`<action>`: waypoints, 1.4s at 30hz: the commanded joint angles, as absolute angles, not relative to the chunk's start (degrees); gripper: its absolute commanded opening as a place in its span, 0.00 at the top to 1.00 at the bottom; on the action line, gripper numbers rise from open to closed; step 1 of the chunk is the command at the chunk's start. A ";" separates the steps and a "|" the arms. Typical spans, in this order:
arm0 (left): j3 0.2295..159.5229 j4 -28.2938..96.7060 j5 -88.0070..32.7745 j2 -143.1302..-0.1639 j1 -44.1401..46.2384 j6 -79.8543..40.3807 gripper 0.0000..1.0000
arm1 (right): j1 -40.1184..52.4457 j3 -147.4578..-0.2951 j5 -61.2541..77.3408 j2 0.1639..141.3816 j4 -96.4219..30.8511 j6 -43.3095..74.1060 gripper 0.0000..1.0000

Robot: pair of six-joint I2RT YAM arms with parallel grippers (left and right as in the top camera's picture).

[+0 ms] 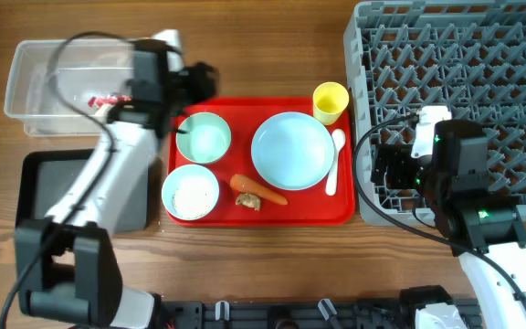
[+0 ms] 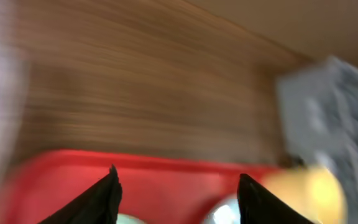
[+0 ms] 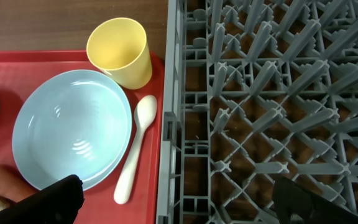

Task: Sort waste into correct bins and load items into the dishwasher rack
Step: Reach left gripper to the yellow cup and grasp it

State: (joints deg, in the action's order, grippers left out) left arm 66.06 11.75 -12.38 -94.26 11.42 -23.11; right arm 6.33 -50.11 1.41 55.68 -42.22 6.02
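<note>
The red snack wrapper (image 1: 106, 99) lies in the clear tub (image 1: 35, 87), partly under my left arm. The black tray (image 1: 39, 183) lies in front of the tub. On the red tray (image 1: 245, 217) are two pale mint green bowls (image 1: 203, 138), one holding rice (image 1: 191, 193), the plate (image 1: 292, 151), yellow cup (image 1: 331, 101), white spoon (image 1: 334, 163), carrot (image 1: 261, 190) and brown scrap (image 1: 248, 202). No napkin shows. My left gripper (image 1: 204, 82) (image 2: 176, 186) is open and empty over the red tray's back left edge. My right gripper (image 1: 386, 169) (image 3: 179, 202) is open and empty over the rack's (image 1: 455, 91) left edge.
The left wrist view is motion-blurred; it shows the red tray (image 2: 166, 174), the cup (image 2: 309, 186) and the rack (image 2: 334, 112). The right wrist view shows the plate (image 3: 72, 127), cup (image 3: 118, 50), spoon (image 3: 134, 149) and rack pegs (image 3: 272, 99).
</note>
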 commanded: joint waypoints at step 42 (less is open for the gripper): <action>100.95 34.79 -10.87 -120.84 30.50 -17.15 0.00 | 0.30 -51.53 -3.38 53.78 -45.74 12.60 0.00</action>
State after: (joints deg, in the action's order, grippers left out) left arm 99.90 36.03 -9.98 -121.12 29.61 -18.02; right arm 0.54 -50.11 -3.49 53.32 -45.67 11.79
